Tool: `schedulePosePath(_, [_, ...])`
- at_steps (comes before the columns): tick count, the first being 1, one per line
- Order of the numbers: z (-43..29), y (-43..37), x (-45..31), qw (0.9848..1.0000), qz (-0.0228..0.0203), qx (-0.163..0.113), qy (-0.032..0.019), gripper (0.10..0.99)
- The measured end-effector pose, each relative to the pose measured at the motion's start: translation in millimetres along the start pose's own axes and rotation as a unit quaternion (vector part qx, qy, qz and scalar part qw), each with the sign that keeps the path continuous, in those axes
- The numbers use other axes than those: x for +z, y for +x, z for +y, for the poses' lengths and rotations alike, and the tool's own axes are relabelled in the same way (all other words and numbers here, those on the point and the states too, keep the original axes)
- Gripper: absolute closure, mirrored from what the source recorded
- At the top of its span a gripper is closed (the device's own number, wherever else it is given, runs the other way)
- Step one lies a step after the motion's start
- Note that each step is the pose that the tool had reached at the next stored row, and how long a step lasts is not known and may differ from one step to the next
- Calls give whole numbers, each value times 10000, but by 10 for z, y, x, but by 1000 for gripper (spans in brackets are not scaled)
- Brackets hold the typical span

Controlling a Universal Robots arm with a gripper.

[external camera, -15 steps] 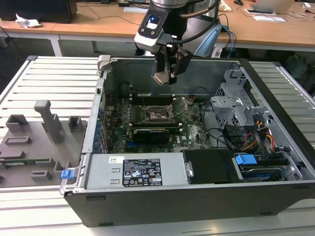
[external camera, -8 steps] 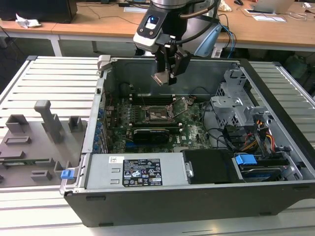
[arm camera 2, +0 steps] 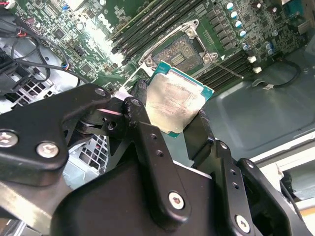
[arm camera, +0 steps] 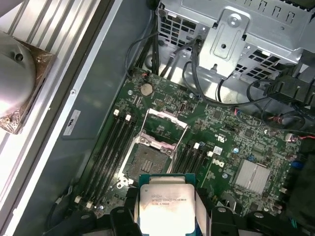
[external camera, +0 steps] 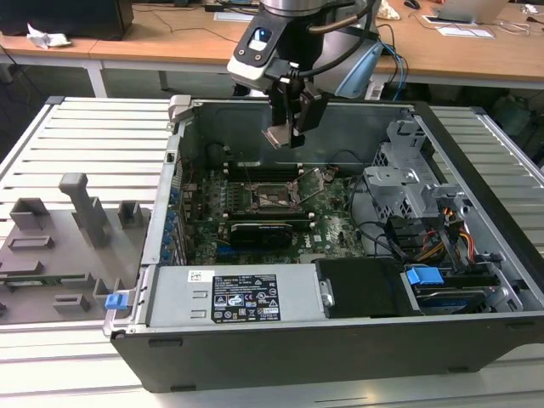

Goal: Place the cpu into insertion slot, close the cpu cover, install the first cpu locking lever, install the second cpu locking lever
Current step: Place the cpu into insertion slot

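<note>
Well above the open socket [arm camera: 153, 151], cpu [arm camera: 166, 204] edgewise in the pincer [arm camera 2: 171, 105]

So the cpu [arm camera 2: 177, 103] sits pinched between the gripper [external camera: 287, 134] fingers, up above the socket [external camera: 274, 197], which is mid-motherboard [external camera: 336, 229] inside the case [external camera: 340, 357]. The power supply [external camera: 242, 297] runs along the near wall, the drive cage [external camera: 408, 183] is on the exterior view's right, and the fixture plate [external camera: 59, 246] lies outside on its left.

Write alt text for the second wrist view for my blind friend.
The black gripper holds the cpu, a silvery square chip, by two edges above the socket on a green motherboard. Dark memory slots flank the socket.
</note>
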State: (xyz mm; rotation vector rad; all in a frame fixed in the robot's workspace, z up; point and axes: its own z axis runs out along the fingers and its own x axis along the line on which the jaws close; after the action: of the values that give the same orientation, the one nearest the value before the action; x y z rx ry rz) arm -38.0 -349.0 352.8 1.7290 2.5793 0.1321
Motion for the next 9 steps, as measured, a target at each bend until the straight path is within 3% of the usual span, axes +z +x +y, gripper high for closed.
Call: schedulePosePath(9, [-1, 0, 13, 9996, -25, 273, -5, 545])
